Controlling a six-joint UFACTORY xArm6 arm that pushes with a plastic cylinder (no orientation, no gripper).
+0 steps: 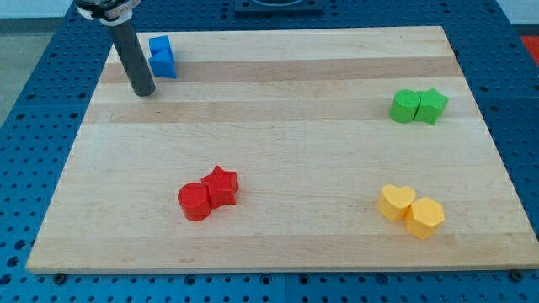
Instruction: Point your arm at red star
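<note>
Red blocks: two, a red star [222, 185] and a red cylinder [194, 202].
Green blocks [418, 106]: two.
Yellow blocks: two, a yellow heart [396, 203] and a yellow hexagon [425, 217].
Blue blocks [162, 57]: two, far left.
Total: eight.

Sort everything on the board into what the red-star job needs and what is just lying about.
Job: red star; my tip, far off near the view's top left, beside the blue blocks.
Lying about: red cylinder touching the star; blue blocks; green blocks; yellow blocks.
</note>
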